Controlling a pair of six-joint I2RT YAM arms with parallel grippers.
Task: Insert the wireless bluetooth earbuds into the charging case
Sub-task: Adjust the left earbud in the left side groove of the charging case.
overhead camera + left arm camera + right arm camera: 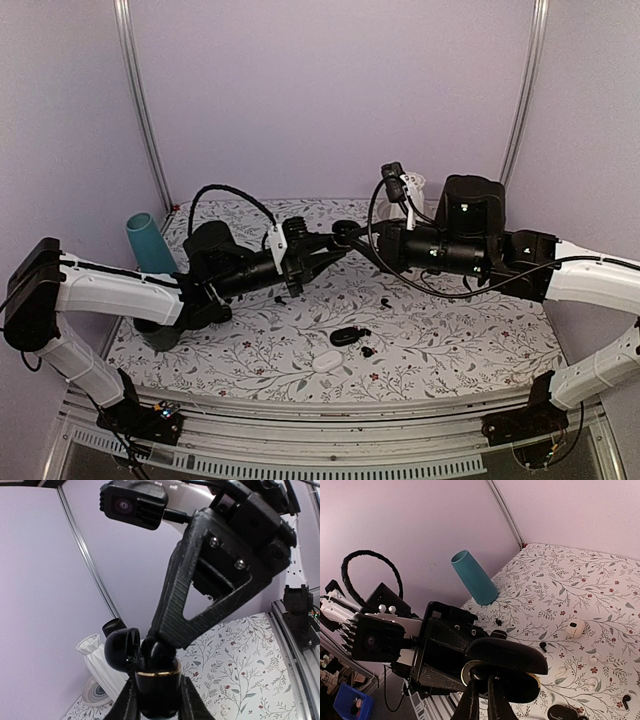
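Observation:
My left gripper (158, 682) is shut on a black charging case (159, 702) with a gold rim, held upright above the table. Its lid (120, 650) is swung open to the left. A glossy black earbud (161, 652) sits in the case's mouth. My right gripper (484, 680) is shut, its tips at that mouth just under the lid (507, 655). I cannot see whether the tips pinch anything. In the top view the two grippers meet at mid-table (345, 236). Loose black earbuds (384, 300) (279, 299) lie on the floral cloth.
A second black case (347, 336) and a white case (326, 362) lie near the front. A teal cup (148, 243) stands at the left and a white vase (413, 190) at the back. White earbuds (591, 682) lie on the cloth.

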